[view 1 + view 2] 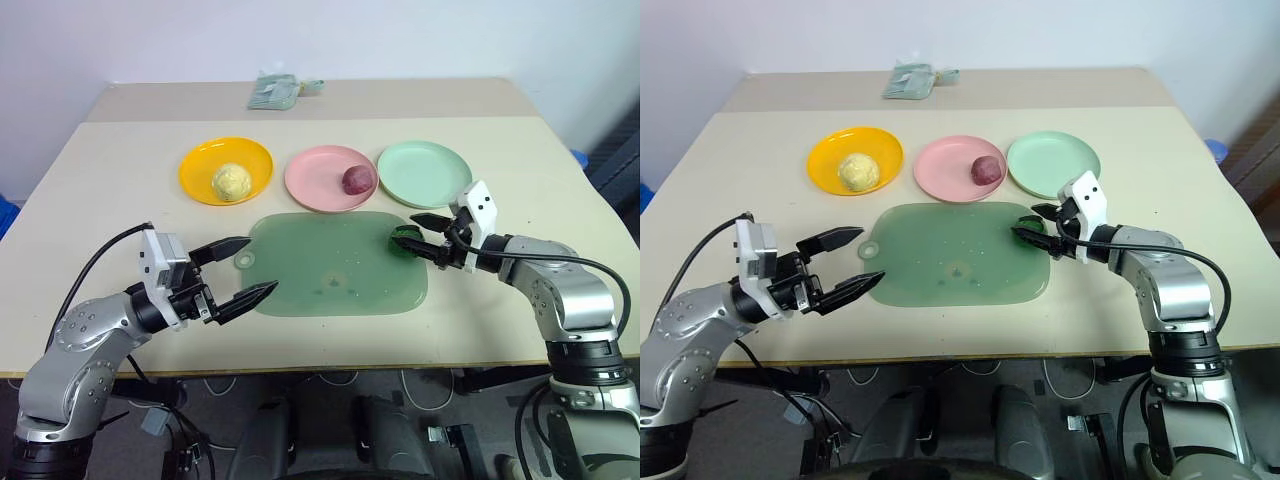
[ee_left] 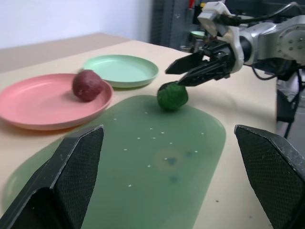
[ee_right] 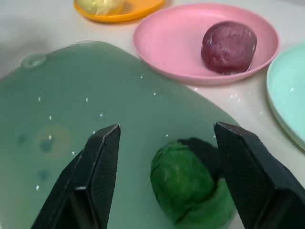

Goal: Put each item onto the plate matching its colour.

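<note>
Two toy foods are already placed on matching plates. The green ball [image 3: 183, 183] is left on the mat's [image 1: 330, 270] right edge, ungripped below the right gripper's [image 1: 428, 235] parted fingers; the left gripper [image 1: 248, 270] is held open.

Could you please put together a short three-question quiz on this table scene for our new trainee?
1. True or false: the maroon ball lies on the pink plate.
2. Which plate has nothing on it? A orange plate, B pink plate, C mint plate.
3. The green ball rests on the ____, below the fingers of the right gripper.

Key
1. True.
2. C; the yellow lump lies on the orange one.
3. Green mat.
</note>
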